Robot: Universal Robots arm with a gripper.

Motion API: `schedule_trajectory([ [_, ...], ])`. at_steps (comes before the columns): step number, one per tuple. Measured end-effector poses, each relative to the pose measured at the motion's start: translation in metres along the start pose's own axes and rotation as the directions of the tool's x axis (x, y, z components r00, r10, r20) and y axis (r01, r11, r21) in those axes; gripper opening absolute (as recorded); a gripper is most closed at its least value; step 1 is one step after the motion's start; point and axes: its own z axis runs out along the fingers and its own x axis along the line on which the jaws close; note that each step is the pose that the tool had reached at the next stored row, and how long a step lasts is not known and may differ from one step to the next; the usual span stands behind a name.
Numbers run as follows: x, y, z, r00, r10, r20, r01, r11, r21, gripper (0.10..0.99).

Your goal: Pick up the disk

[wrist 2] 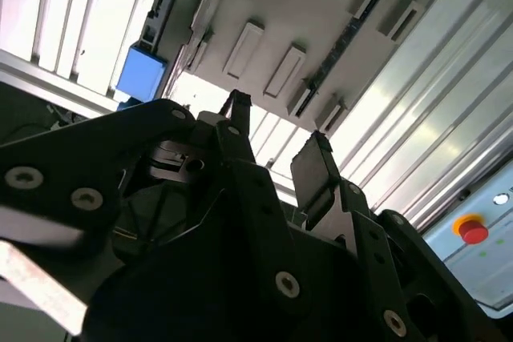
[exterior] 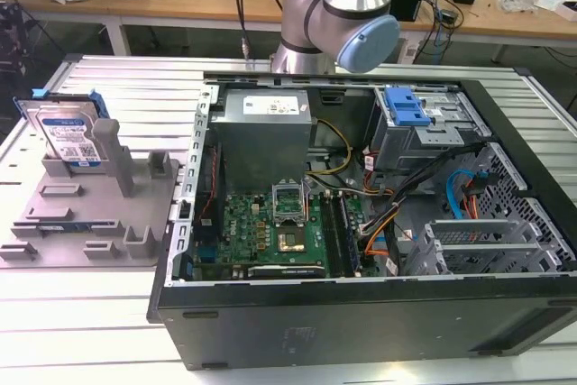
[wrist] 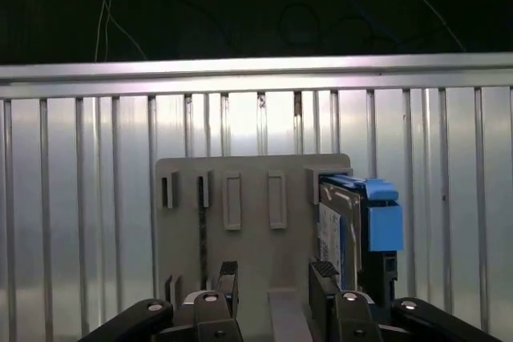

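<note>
In the exterior view, the disk [exterior: 68, 134] stood on edge at the far corner of a grey holder [exterior: 104, 223], leaning against one of its upright posts, at the exterior view's left. The holder lay on a ribbed metal table [exterior: 135, 87], just beside an open computer case [exterior: 361, 313] that took up the centre and the exterior view's right. The robot arm [exterior: 338, 6] rose behind the case.

In the second wrist view, the gripper [wrist 2: 276, 130] hung over the grey holder [wrist 2: 304, 6] with its two black fingers [wrist 2: 314, 166] parted and nothing between them. A corner of the disk's blue frame [wrist 2: 140, 74] showed at the holder's edge, well apart from the fingertips. A red button [wrist 2: 473, 231] sat on a pale panel beyond the table.

In the first wrist view, the gripper [wrist: 276, 282] was empty, its jaws moderately apart above the holder's [wrist: 240, 238] flat middle. The disk [wrist: 353, 226] stood upright in the holder's end slot, label side facing the posts, just beside one finger but not between the two.
</note>
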Motion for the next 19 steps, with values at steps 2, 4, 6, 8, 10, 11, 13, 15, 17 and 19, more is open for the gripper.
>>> schedule_trajectory([
  [2, -0.0015, 0.0000, 0.0003, 1.0000, -0.008, 0.0007, 0.008, 0.9999, 0.015, 0.482],
  [4, -0.0037, 0.0000, 0.0001, 0.9999, -0.010, 0.0012, 0.010, 0.9996, 0.025, 0.482],
  [6, -0.0103, 0.0003, 0.0000, 0.9999, -0.012, 0.0012, 0.012, 0.9995, 0.029, 0.482],
  [8, -0.0154, 0.0005, 0.0000, 0.9999, -0.013, 0.0013, 0.013, 0.9994, 0.032, 0.482],
  [10, -0.0155, 0.0005, 0.0001, 0.9999, -0.013, 0.0013, 0.013, 0.9994, 0.032, 0.482],
  [11, -0.0155, 0.0004, 0.0001, 0.9999, -0.013, 0.0013, 0.013, 0.9994, 0.032, 0.482],
  [13, -0.0171, 0.0005, 0.0001, 0.9999, -0.013, 0.0013, 0.013, 0.9994, 0.032, 0.482],
  [15, -0.0285, 0.0008, 0.0003, 0.9999, -0.013, 0.0007, 0.013, 0.9994, 0.032, 0.482],
  [17, -0.0408, 0.0011, 0.0006, 0.9999, -0.013, 0.0006, 0.013, 0.9994, 0.032, 0.482],
  [19, -0.0510, 0.0019, 0.0010, 0.9999, -0.013, 0.0002, 0.013, 0.9994, 0.032, 0.482],
])
